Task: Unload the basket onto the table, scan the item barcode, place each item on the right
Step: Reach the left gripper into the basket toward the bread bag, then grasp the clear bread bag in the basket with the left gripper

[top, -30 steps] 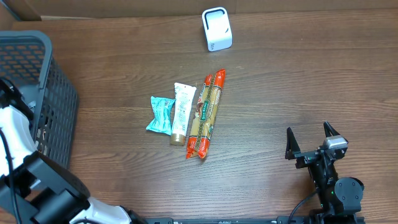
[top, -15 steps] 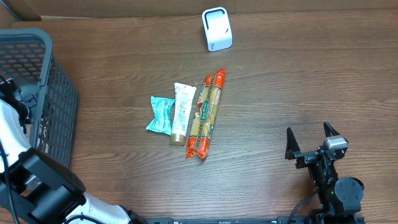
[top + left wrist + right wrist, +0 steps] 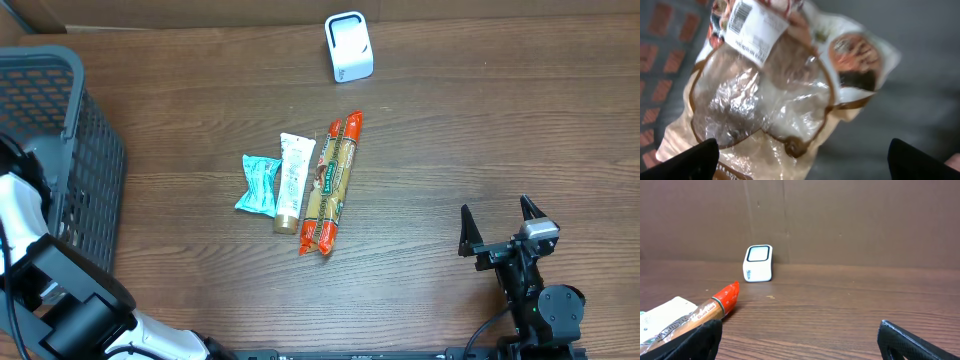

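Note:
In the left wrist view a clear plastic bag with brown trim (image 3: 765, 100) lies in the basket, a white barcode label (image 3: 752, 30) at its top left. My left gripper (image 3: 802, 165) hovers just above it, open, one fingertip at each side, touching nothing. The white scanner (image 3: 348, 46) stands at the table's far edge and also shows in the right wrist view (image 3: 758, 262). My right gripper (image 3: 497, 215) rests open near the front right, empty, facing the scanner (image 3: 800, 340).
A grey mesh basket (image 3: 70, 130) stands at the left edge, with my left arm (image 3: 20, 215) over it. Mid-table lie a teal packet (image 3: 259, 184), a white tube (image 3: 293, 182) and orange-ended pasta packs (image 3: 333, 182) side by side.
My left arm has shifted slightly at the basket's near side. The right arm and the things on the table have not moved.

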You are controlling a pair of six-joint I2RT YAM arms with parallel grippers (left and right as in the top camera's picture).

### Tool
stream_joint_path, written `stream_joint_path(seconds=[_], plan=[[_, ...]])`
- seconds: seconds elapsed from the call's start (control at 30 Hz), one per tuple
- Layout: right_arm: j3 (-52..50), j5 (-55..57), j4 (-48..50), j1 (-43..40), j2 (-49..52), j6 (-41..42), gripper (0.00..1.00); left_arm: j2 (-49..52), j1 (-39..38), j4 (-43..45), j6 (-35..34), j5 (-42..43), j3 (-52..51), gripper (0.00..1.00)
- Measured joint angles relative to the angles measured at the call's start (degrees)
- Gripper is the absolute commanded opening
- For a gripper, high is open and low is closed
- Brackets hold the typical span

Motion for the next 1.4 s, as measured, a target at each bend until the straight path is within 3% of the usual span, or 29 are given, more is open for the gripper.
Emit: stream_joint_path(seconds=[0.47,1.1,1.3,1.4], plan=[[0.0,0.0,0.0,0.0,0.0,0.0,1.0,0.0,0.2,7.5,0.4,-5.4,-5.0,1.0],[0.0,0.0,0.0,0.0,0.0,0.0,1.0,3.1,0.5,8.2,0.4,-5.6,-5.6,1.0],[0.0,0.0,0.0,0.0,0.0,0.0,1.0,4.1,0.5,8.7,0.4,-7.8,-4.9,0.82],[0.0,0.0,0.0,0.0,0.0,0.0,1.0,4.4,0.6,9.4,0.1,-8.3,-4.9,0.78]])
